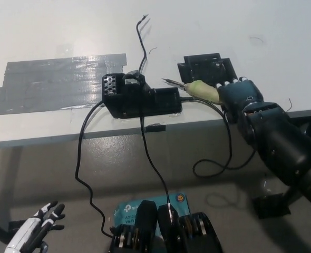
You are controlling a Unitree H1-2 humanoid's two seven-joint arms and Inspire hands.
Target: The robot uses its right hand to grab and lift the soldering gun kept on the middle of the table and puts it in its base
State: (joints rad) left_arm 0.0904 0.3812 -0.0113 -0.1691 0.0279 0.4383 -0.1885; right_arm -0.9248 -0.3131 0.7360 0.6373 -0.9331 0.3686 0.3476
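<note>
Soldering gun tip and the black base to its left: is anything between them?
No. In the head view, only bare white table separates the soldering gun tip from the black base. The right hand holds its handle.

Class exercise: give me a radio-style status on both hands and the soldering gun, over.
Right hand shut on soldering gun, tip toward black base. Left hand open, low by table edge. Gun's cable dangling off table front.
</note>
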